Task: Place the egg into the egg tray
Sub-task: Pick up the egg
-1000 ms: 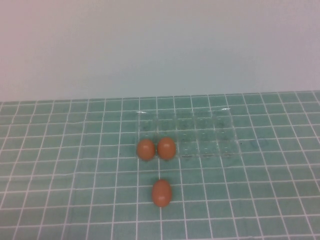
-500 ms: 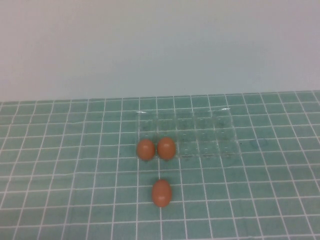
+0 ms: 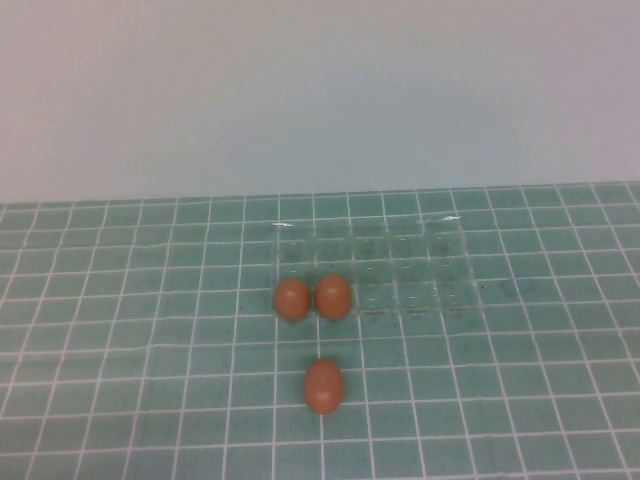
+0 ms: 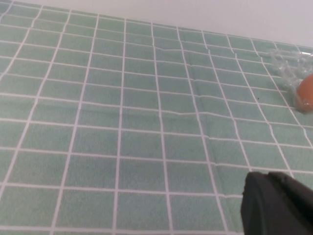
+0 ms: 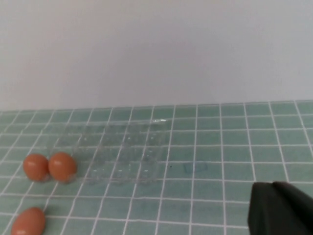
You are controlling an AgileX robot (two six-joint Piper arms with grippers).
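Three orange-brown eggs show. One egg lies loose on the green grid cloth, in front of the clear egg tray. Two more eggs sit side by side at the tray's near left corner; I cannot tell if they rest in cups. No gripper is in the high view. The left gripper is a dark shape low over the cloth, fingers together, far from an egg and the tray's corner. The right gripper is also shut and empty, well to the right of the tray and the loose egg.
The green cloth with white grid lines covers the whole table. A plain pale wall stands behind the table's far edge. A faint blue mark lies on the cloth to the right of the tray.
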